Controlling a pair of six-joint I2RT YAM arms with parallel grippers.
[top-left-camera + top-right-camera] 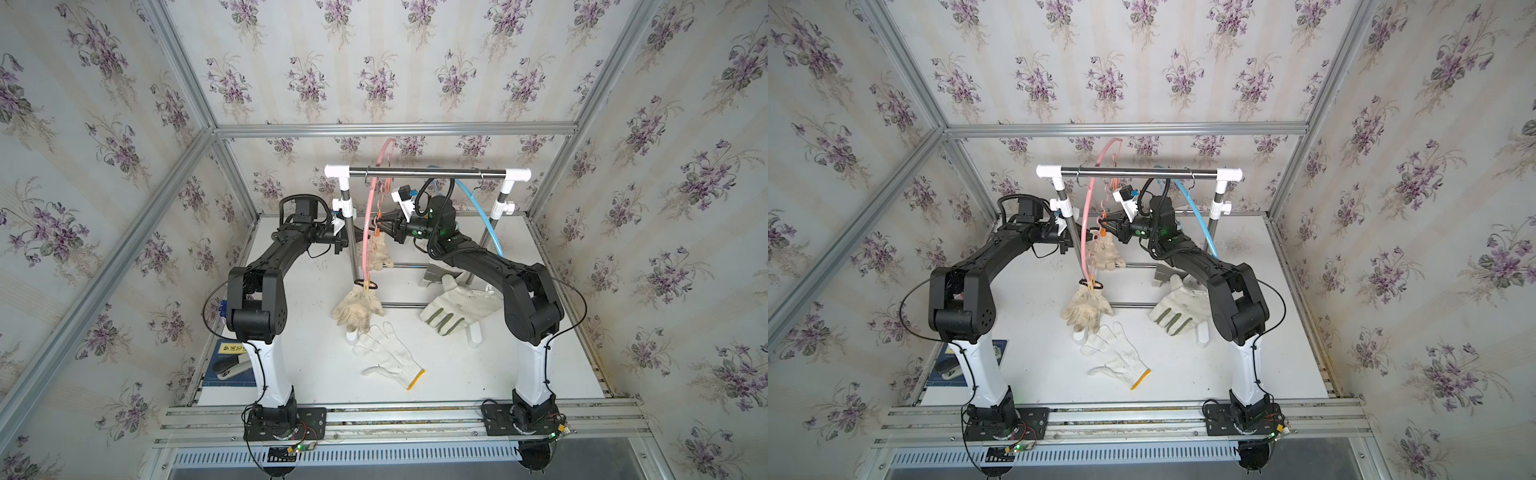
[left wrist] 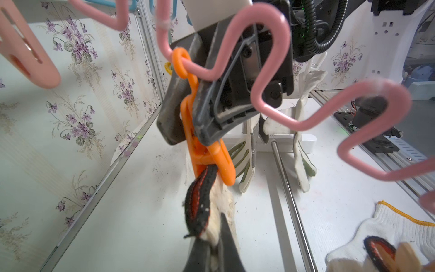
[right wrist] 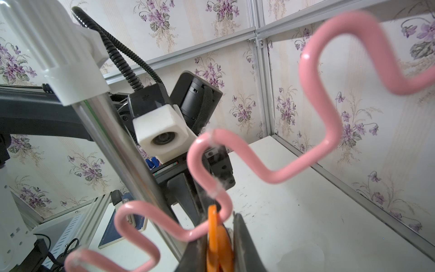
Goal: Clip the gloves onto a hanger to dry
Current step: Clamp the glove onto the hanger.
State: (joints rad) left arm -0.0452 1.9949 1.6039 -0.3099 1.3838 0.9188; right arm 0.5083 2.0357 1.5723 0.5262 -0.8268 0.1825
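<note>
Left wrist view: left claw (image 2: 211, 233) is closed tight on the dirty cream glove (image 2: 223, 202), pinching it just below its black-and-red cuff (image 2: 200, 200). Right claw (image 2: 188, 133) faces it, fingers clamped on the upper part of the orange clip (image 2: 209, 155), w/ only the clip's thickness between them. Clip's ring is hooked on a dip of the wavy pink hanger (image 2: 386, 86). Cuff top touches the clip's lower end, prob. between its jaws, tho the angle is poor. Both top views: that glove hangs beside the hanger, between the two claws, below the rack rail (image 1: 428, 171). Second dirty glove (image 1: 358, 309) hangs clipped at the hanger's near end. White knit glove (image 1: 390, 355) lies flat on the surface (image 1: 519, 374) toward the front. Canvas gloves (image 1: 457, 309) sit by the rack's base, under the right arm.
</note>
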